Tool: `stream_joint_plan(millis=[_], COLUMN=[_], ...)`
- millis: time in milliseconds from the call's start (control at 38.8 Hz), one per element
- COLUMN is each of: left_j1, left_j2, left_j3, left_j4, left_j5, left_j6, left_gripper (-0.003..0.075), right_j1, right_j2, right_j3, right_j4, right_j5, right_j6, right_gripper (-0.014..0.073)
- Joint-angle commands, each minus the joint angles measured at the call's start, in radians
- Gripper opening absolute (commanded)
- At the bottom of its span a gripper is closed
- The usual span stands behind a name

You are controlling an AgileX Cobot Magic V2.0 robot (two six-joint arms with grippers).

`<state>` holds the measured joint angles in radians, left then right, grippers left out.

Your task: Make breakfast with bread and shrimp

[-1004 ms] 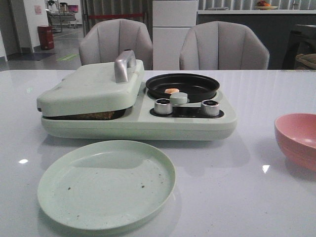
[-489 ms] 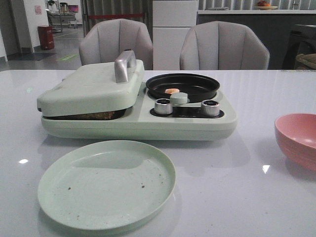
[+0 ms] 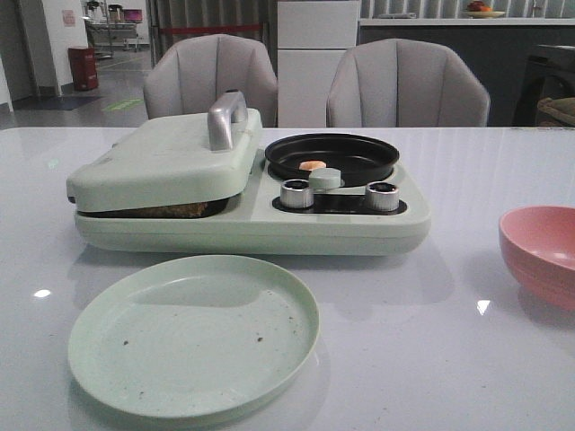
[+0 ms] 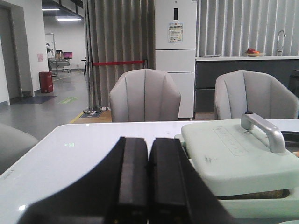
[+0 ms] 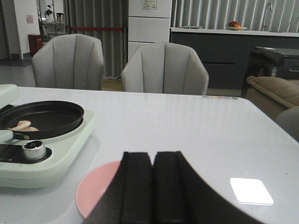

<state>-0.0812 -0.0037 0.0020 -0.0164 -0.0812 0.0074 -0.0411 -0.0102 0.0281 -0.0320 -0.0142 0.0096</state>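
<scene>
While both arms hang back from the work, the left gripper (image 4: 148, 186) shows its two black fingers pressed flat together on nothing, and the right gripper (image 5: 153, 189) is clenched the same way, empty, above the near rim of the pink round bowl (image 3: 542, 253) at the table's right edge.

On the white glossy table (image 3: 476, 171) stands the pale green breakfast machine (image 3: 252, 211), set toward the far left. Its hinged grill lid with the silver handle (image 3: 226, 118) is lowered, and a dark toasted edge of the bread (image 3: 175, 210) peeps from the gap beneath it. The small orange-pink shrimp (image 3: 313, 165) lies in the black round pan (image 3: 332, 154) on the machine's right half, just behind the pale green knob (image 3: 325, 178) and two silver knobs (image 3: 296, 193). A pale green round plate (image 3: 193, 334) waits bare at the near edge.

Judging by this, the food has yet to reach the plate. Lifting the lid by its handle could drag the whole machine across the slick table if the pull runs off the hinge's arc. The shrimp is small and curled, so a pinch may skid it around the pan or nudge a knob.
</scene>
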Motion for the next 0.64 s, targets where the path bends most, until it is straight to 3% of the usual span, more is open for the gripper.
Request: stream_joint_plan(millis=[0,618], left_j1=[-0.007,-0.007], left_j2=[-0.019,-0.019], left_j3=[0.007,0.007], left_j4=[0.001,0.001], left_j5=[-0.083,-0.083], left_j6=[-0.007,-0.007], left_gripper=[0.01,0.01], right_j1=[0.002,0.002], right_j2=[-0.023,-0.023], right_j3=[-0.018,-0.018], right_j4=[-0.01,-0.01], right_j5=[-0.073,-0.044], right_j6=[-0.01,-0.01], right_gripper=[0.0035,0.0035])
